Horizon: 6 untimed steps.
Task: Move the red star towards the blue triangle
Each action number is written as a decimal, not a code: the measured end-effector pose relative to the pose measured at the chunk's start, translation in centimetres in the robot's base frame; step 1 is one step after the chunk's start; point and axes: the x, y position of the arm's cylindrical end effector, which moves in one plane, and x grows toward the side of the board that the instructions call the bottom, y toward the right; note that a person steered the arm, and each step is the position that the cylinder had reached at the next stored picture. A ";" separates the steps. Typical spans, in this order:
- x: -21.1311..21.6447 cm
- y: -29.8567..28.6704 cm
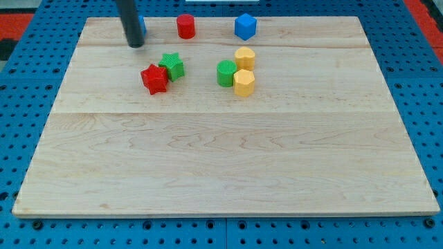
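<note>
The red star (pixel 154 78) lies on the wooden board at the upper left, touching the green star (pixel 172 66) on its upper right. My tip (pixel 136 44) stands above and left of the red star, a short gap away. The dark rod hides most of a blue block (pixel 142 28) at the view's top left; only a blue sliver shows, so I cannot make out its shape.
A red cylinder (pixel 185 26) and a blue block (pixel 245 26) sit along the top edge. A green cylinder (pixel 226 72) and two yellow blocks (pixel 244 58) (pixel 243 81) cluster right of the stars. The board (pixel 221 166) lies on a blue pegboard.
</note>
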 end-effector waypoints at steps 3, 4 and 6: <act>11.4 9.4; 11.3 2.3; 6.5 -1.9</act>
